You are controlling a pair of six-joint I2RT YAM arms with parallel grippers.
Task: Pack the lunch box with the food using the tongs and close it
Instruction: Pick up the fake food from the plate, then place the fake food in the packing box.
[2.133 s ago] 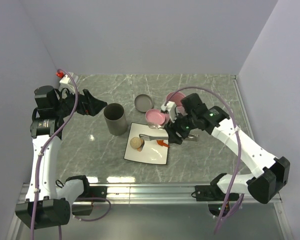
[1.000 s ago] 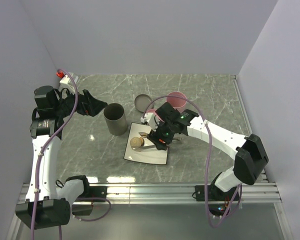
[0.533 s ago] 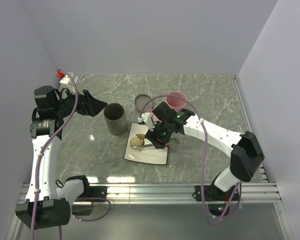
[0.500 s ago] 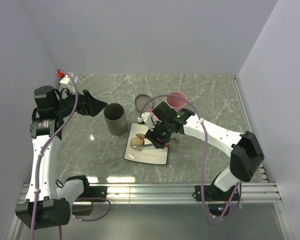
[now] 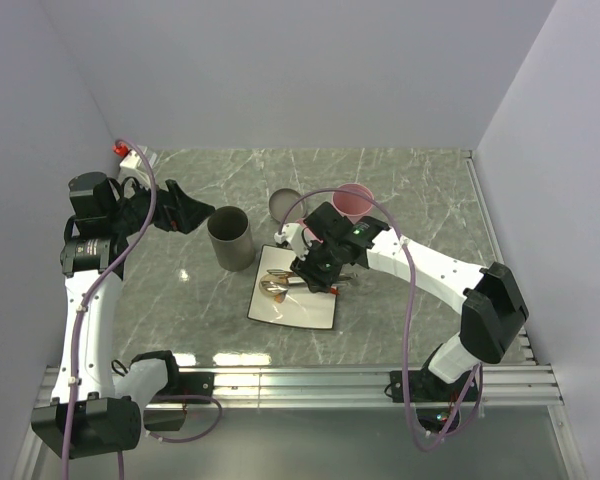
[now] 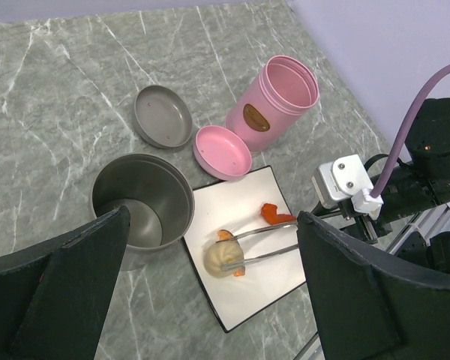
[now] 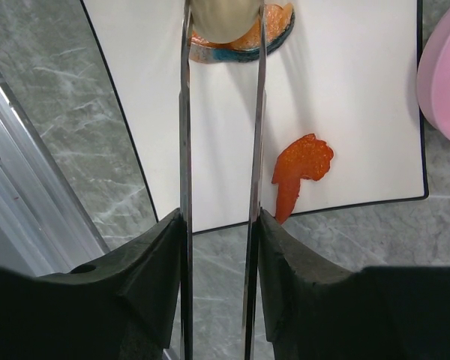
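Observation:
My right gripper [image 7: 219, 225] is shut on the silver tongs [image 7: 184, 135], one arm pressed against each finger. The tongs' tips pinch a tan dumpling ball [image 7: 223, 19] that rests on the white plate [image 7: 345, 97], with an orange sliver under it. A separate orange-red piece [image 7: 300, 169] lies near the plate's edge. From above, the right gripper [image 5: 318, 270] hangs over the plate [image 5: 300, 312], tongs [image 5: 285, 279] pointing left. The pink lunch box [image 5: 355, 200] stands open behind the plate. My left gripper [image 5: 185, 211] stays far left, open and empty, its fingers [image 6: 60, 300] framing the scene.
A steel inner pot [image 6: 142, 199] stands left of the plate, a shallow steel lid [image 6: 163, 116] behind it. The pink lid [image 6: 223, 152] lies upside down between the plate and the pink lunch box [image 6: 279, 97]. Walls close in the marble table.
The right arm swung in from the plate's right side to over it. In the last second its fingers squeezed the tongs' arms closer together around the dumpling. The left arm stayed put.

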